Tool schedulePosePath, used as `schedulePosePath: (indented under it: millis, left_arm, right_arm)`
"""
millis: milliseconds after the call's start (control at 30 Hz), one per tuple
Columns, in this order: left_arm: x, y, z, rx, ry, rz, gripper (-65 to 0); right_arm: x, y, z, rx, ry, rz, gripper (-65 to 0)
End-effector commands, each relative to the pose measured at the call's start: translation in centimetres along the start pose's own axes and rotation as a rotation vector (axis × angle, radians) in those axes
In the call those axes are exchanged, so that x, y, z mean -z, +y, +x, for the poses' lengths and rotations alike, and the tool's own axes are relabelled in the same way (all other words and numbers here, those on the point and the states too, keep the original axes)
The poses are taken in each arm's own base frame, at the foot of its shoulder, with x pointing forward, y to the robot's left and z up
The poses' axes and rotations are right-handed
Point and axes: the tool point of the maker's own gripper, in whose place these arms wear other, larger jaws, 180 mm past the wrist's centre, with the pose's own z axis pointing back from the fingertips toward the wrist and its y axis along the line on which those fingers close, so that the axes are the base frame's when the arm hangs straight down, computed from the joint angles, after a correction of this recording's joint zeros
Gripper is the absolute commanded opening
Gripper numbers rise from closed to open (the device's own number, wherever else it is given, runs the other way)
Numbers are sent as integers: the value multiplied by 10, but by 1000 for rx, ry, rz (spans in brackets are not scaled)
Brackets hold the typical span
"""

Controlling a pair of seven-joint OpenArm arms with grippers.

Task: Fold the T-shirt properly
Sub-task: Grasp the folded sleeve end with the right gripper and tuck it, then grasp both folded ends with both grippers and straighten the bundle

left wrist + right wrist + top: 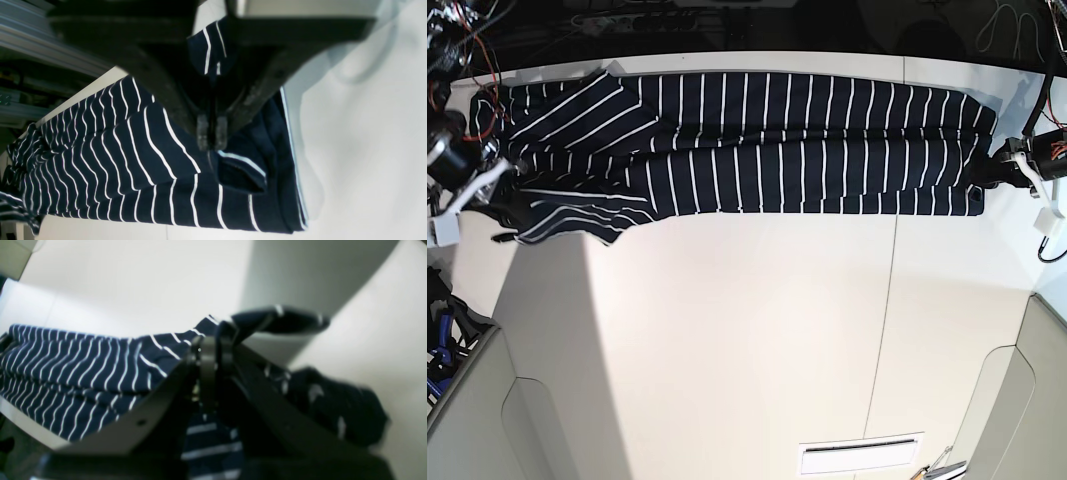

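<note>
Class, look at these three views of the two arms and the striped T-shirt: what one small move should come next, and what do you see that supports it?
Probably the right arm should carry its pinched cloth toward the table's far edge and lay it on the rest of the shirt, while the left arm stays still. The left gripper and right gripper each pinch an opposite end of the T-shirt, which lies stretched as a long band near the table's far edge. The right-gripper end looks bunched, so laying it down neatly seems wise.

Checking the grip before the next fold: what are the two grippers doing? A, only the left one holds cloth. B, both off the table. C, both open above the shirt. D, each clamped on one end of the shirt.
D: the left gripper and right gripper each pinch an end of the T-shirt.
</note>
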Motion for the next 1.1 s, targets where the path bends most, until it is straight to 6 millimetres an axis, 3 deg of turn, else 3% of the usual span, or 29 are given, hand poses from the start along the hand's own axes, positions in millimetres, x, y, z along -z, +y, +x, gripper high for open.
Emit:
schedulePosePath:
  millis: [0, 400, 633, 900, 1067]
  left_arm:
    - [-10, -1, 18, 32, -45, 1, -650]
    - [-10, 1, 17, 36, -39, 9, -650]
    - [-10, 1, 17, 37, -37, 12, -650]
    - [-10, 1, 18, 39, -37, 14, -650]
    - [-16, 5, 21, 51, -32, 30, -650]
  right_arm:
    - [-10, 3, 13, -28, -51, 4, -650]
    - [-35, 12, -33, -36, 72, -18, -650]
    - [-36, 19, -62, 28, 119, -29, -650]
    - [-34, 14, -75, 36, 154, -76, -650]
    - [-40, 6, -73, 48, 146, -108, -507]
